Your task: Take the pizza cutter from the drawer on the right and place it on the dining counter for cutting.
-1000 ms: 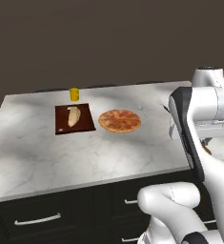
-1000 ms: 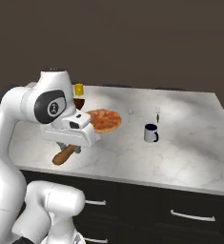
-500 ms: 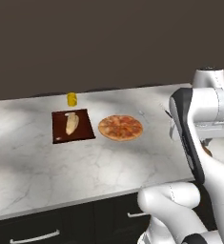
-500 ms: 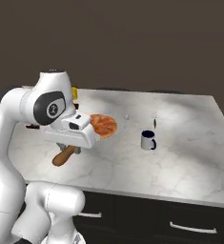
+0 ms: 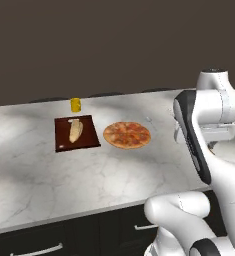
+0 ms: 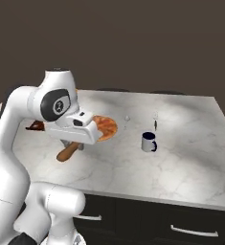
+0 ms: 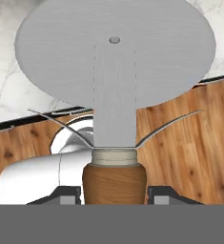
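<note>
My gripper (image 7: 114, 193) is shut on the pizza cutter (image 7: 114, 71), gripping its brown wooden handle (image 7: 114, 183). The silvery wheel spreads wide across the top of the hand view. In the right base view the gripper (image 6: 78, 142) hangs over the near left part of the dining counter (image 6: 181, 162), and the cutter's handle (image 6: 67, 152) sticks out below the hand. The hand view has white marble (image 7: 8, 71) behind the wheel and wood floor (image 7: 185, 143) lower down. The dining counter (image 5: 64, 175) is a white marble island top.
A pizza (image 5: 127, 135) lies mid-counter beside a brown board (image 5: 91, 135) carrying a pale bread loaf (image 5: 75, 130). A yellow cup (image 5: 76, 104) stands behind the board. A white mug (image 6: 149, 141) and a thin shaker (image 6: 155, 124) stand to the right. Black drawer fronts (image 6: 190, 230) sit below.
The whole scene has slid slightly down in both base views, so the base has driven. The arm keeps its pose and the cutter stays in the gripper.
</note>
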### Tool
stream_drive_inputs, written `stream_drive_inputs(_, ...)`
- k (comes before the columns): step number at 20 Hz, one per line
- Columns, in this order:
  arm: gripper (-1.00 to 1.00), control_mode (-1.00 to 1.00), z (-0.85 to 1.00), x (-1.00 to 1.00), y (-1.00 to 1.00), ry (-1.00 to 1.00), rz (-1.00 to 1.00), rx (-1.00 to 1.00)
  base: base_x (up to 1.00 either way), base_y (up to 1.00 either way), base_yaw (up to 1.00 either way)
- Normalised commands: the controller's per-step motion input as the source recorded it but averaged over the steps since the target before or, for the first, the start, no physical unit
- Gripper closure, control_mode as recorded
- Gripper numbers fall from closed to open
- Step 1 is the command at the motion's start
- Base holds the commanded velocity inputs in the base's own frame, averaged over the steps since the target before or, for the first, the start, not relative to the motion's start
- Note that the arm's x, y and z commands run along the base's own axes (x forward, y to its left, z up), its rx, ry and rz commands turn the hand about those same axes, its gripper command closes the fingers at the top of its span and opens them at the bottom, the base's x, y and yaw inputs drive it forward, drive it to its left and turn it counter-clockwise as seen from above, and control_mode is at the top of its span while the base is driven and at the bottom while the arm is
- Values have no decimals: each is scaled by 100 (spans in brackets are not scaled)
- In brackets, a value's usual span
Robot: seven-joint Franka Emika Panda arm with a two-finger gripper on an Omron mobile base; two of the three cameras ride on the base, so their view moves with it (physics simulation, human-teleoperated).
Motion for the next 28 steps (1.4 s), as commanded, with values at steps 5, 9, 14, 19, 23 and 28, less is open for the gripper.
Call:
stream_drive_inputs(5, 100, -100, -12, 72, 3, 0, 0, 0, 0, 0, 0)
stream_drive_inputs(9, 100, -100, -21, 51, 0, 0, 2, 0, 0, 0, 0)
stream_drive_inputs(14, 100, -100, -34, 43, 0, 0, 1, 0, 0, 0, 0)
stream_drive_inputs(19, 100, -100, -39, 31, 0, 0, 1, 0, 0, 0, 0)
stream_drive_inputs(23, 100, -100, -45, 33, 0, 0, 3, 0, 0, 0, 0)
stream_drive_inputs(28, 100, -100, -39, 46, 0, 0, 3, 0, 0, 0, 0)
